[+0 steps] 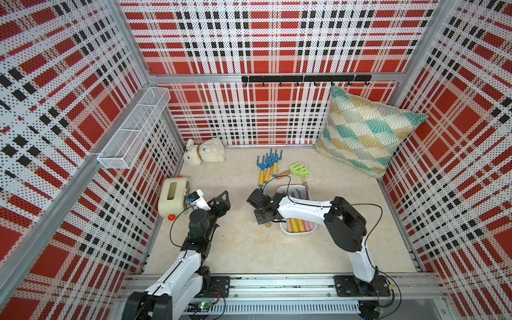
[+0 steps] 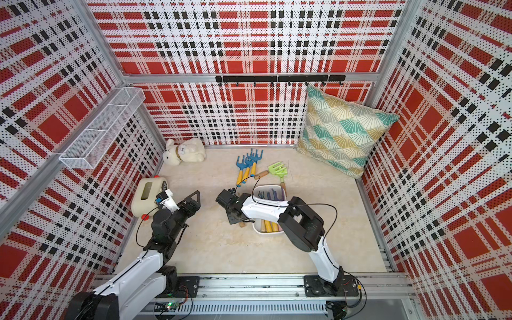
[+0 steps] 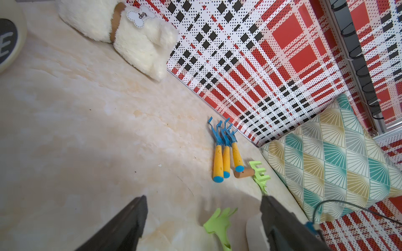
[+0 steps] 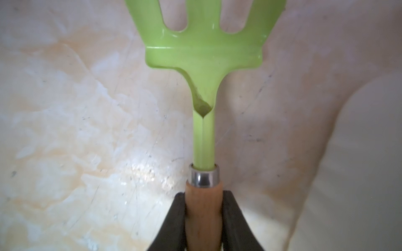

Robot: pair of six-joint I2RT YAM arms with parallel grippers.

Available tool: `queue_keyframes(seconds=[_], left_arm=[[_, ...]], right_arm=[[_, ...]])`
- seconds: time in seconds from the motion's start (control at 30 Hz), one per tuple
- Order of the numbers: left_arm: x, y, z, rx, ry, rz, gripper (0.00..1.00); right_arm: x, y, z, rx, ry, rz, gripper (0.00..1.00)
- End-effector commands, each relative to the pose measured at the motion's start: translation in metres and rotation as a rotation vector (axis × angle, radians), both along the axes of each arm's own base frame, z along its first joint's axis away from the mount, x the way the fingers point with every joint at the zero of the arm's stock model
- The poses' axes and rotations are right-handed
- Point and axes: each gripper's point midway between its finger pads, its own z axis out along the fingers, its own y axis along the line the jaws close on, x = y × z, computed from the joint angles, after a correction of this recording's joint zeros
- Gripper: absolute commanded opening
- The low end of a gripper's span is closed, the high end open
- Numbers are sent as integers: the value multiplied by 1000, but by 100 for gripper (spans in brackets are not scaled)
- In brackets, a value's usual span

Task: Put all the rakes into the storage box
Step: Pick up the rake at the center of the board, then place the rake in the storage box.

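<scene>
At centre left in a top view, wide-spread, empty left fingers (image 1: 224, 196) above the counter (image 1: 235, 249). Just right of them, right fingers (image 4: 174, 221) clamped tight on the wooden handle of the green rake (image 4: 203, 54). Rake outside the box (image 1: 297, 233), just beside its left wall, head hidden under the arm. Inside the box, several other tools (image 1: 295, 225).

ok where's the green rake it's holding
In the right wrist view the green rake is clamped by its handle in the right gripper, beside the storage box on its left-arm side.
</scene>
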Motion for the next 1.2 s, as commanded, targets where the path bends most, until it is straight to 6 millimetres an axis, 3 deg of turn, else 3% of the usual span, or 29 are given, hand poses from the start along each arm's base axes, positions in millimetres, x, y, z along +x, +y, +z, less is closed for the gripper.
queue_keyframes(seconds=[0.0, 0.2, 0.33, 0.5, 0.67, 0.9, 1.03, 1.07, 1.17], left_arm=[[-1, 1, 2, 25, -17, 7, 87], [-2, -3, 5, 33, -25, -7, 87], [-1, -8, 4, 43, -19, -19, 87], [1, -16, 4, 65, -14, -40, 88], [3, -24, 2, 87, -3, -61, 87], [8, -35, -6, 127, 32, -92, 88], [13, -36, -7, 144, 47, -99, 87], [14, -36, -7, 149, 49, -100, 88], [18, -38, -7, 163, 58, -107, 89]], right_arm=[[5, 5, 71, 202, -120, -22, 4], [3, -52, 99, 186, -189, -97, 5], [2, -94, 89, 172, -169, -165, 5], [-2, -128, 72, 147, -150, -218, 6], [0, -137, 52, 136, -117, -222, 8], [6, -135, 27, 98, -84, -216, 15], [7, -133, 28, 98, -85, -206, 39], [9, -133, 31, 105, -95, -203, 52], [12, -133, 41, 114, -117, -187, 63]])
